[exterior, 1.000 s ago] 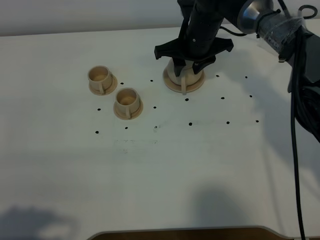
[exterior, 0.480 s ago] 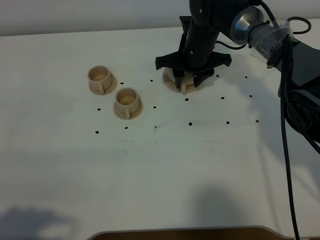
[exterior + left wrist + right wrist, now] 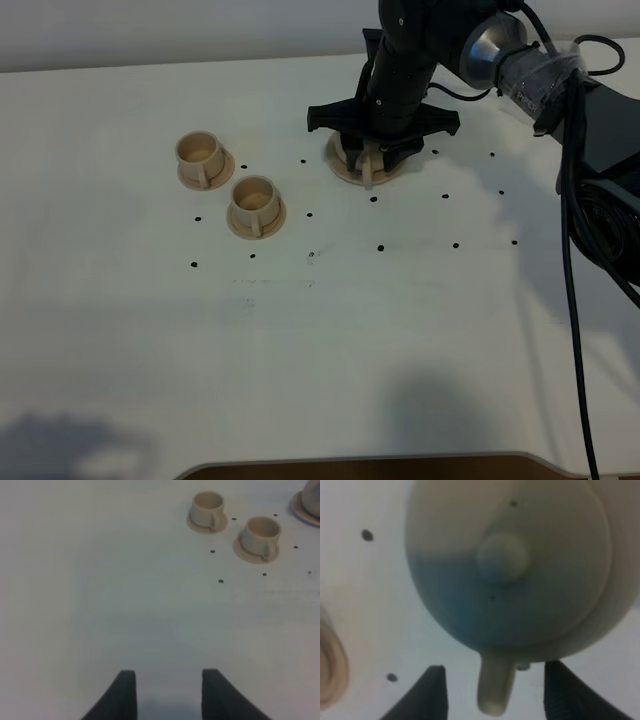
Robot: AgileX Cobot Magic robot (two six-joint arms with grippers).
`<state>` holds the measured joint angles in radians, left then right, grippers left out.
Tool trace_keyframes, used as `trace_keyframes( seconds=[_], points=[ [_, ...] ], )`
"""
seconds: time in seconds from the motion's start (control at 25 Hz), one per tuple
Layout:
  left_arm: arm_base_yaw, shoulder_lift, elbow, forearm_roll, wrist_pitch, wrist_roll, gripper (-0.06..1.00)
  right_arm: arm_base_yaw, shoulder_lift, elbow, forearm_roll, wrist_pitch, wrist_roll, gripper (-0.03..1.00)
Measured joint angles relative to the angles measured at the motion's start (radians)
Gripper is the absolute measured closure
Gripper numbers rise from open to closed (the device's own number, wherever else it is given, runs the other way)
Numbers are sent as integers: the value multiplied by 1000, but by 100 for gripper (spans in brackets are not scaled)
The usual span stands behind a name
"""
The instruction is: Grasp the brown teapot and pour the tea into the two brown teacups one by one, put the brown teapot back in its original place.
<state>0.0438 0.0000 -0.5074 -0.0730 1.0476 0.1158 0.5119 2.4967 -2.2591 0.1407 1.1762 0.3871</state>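
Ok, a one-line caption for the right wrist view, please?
Open right gripper straddles the brown teapot by its handle from above, jaws not yet closed.

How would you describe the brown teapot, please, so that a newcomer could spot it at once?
On the white table, look at the far side beneath the black right hand. The brown teapot is round-bellied with a knobbed lid, larger than the two open teacups left of it.
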Motion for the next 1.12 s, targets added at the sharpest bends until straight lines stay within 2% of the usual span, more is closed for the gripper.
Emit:
trace_keyframes(
  seconds=[0.76, 0.92, 1.12],
  points=[
    [0, 0, 0, 0, 0, 0, 61, -11, 25, 0, 6, -21, 38, 55],
    [0, 0, 0, 1, 0, -1, 61, -27, 25, 0, 0, -24, 42, 62],
    [0, 0, 0, 1, 0, -1, 61, -30, 26, 0, -21, -32, 27, 79]
  ],
)
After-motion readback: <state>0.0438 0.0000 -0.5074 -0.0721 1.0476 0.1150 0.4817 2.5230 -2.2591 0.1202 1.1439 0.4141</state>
